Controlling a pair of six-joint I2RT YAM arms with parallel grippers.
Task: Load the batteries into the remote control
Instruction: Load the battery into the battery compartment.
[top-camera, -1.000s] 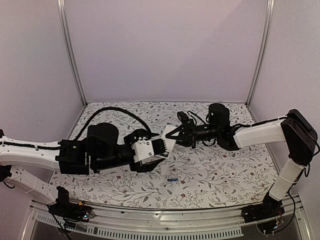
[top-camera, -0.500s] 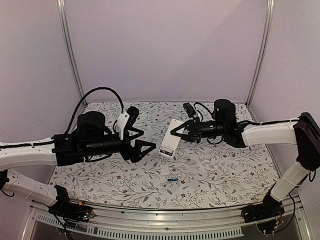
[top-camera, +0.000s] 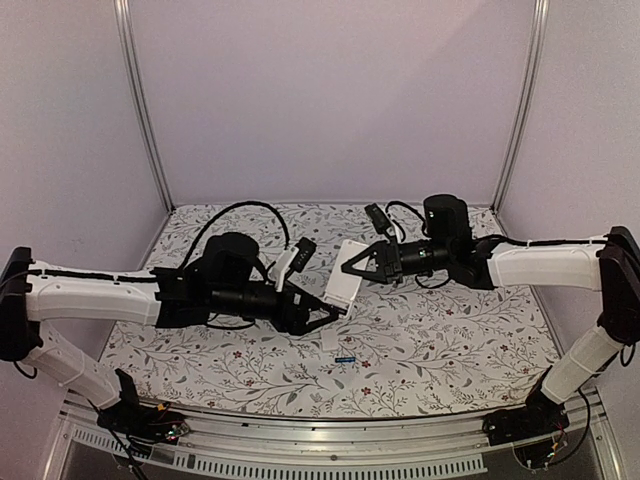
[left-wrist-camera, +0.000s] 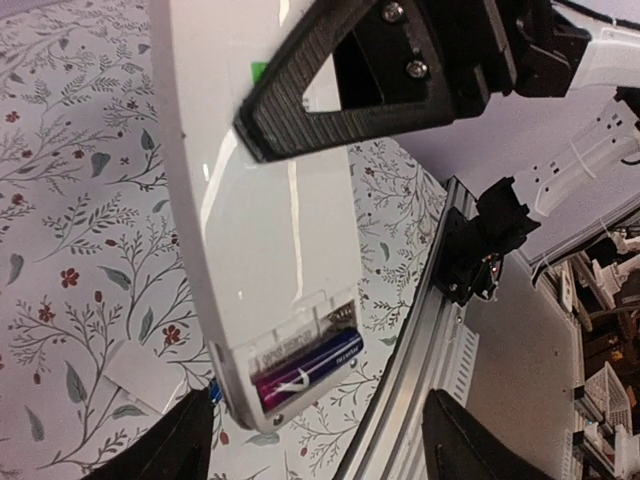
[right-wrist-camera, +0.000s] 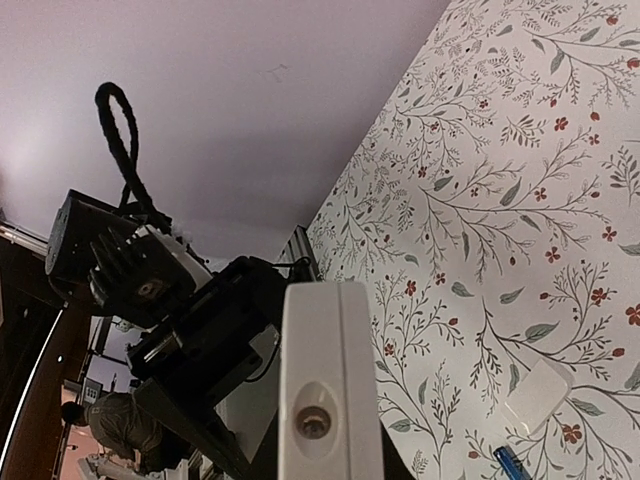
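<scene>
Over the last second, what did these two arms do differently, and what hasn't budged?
The left fingers, which were up against the remote, pulled away to the left, spread wide, then came back. They now sit open on either side of its lower end, apparently not gripping. The right fingers kept hold of the remote, shifting it only slightly. The blue battery and white cover stayed put.

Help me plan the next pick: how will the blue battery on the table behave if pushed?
The blue battery is a slim cylinder on its side, so it will probably roll if pushed sideways. Tiny, it may slip from fingers. The patterned cloth might slow it.
</scene>
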